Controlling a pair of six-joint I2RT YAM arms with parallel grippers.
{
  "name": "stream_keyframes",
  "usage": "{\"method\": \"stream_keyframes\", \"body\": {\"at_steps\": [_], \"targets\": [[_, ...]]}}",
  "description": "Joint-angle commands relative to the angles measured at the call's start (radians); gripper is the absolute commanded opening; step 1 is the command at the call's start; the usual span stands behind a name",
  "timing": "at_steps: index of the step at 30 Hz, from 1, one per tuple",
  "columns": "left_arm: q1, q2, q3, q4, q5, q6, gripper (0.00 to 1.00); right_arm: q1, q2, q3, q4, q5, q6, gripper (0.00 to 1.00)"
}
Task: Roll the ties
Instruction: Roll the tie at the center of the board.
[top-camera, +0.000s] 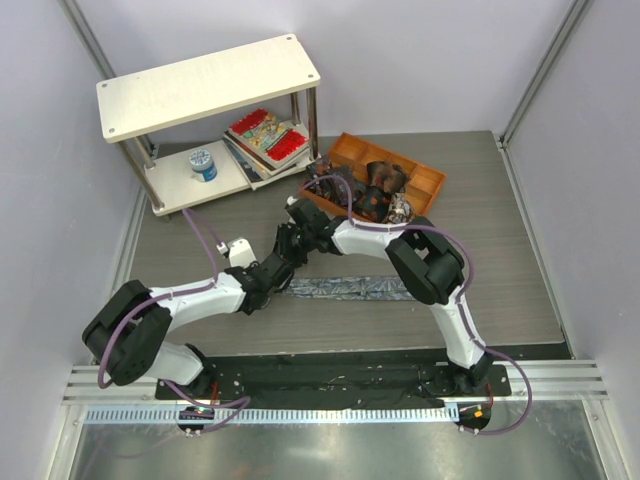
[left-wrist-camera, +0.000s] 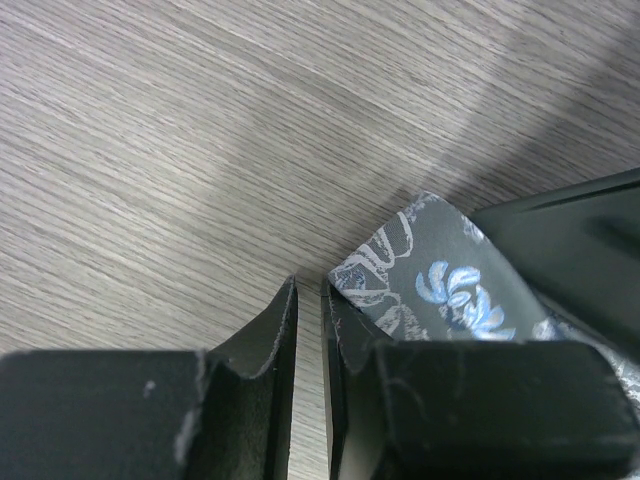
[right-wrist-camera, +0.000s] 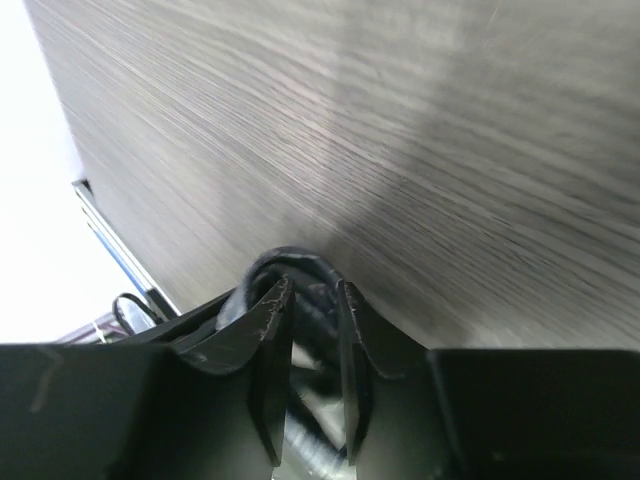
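Observation:
A long grey-blue tie (top-camera: 360, 288) lies flat across the table's middle. Its left end is under both grippers. My right gripper (top-camera: 300, 233) is part open around a folded, curled bit of the dark tie (right-wrist-camera: 300, 272), which bulges out past the fingertips in the right wrist view (right-wrist-camera: 312, 292). My left gripper (top-camera: 281, 262) is right beside it. In the left wrist view (left-wrist-camera: 310, 297) its jaws stand almost together with only bare table showing in the slit. The tie's pale-blue flowered cloth (left-wrist-camera: 450, 290) lies just right of its right finger. Small dark rolled ties (top-camera: 382, 190) with orange print sit in an orange tray (top-camera: 428, 176).
A white two-level shelf (top-camera: 210, 85) stands at the back left. It holds red-patterned books (top-camera: 266, 136) and a blue can (top-camera: 203, 163) on its lower level. The orange tray is at the back, right of the shelf. White walls enclose the table.

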Motion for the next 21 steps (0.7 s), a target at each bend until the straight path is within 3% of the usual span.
{"method": "stream_keyframes", "body": {"at_steps": [1, 7, 14, 21], "targets": [[0.005, -0.013, 0.016, 0.013, -0.006, -0.008, 0.14, -0.043, -0.158, -0.020, 0.013, 0.038, -0.026, 0.31], [0.005, -0.016, 0.017, 0.008, -0.004, -0.012, 0.14, -0.058, -0.302, -0.139, 0.054, 0.061, -0.009, 0.28], [0.005, -0.022, 0.020, 0.007, 0.002, -0.021, 0.15, -0.026, -0.473, -0.439, 0.295, 0.070, 0.157, 0.08], [0.004, -0.053, 0.019, 0.001, 0.019, -0.015, 0.16, 0.038, -0.420, -0.484, 0.373, 0.104, 0.221, 0.01]]}}
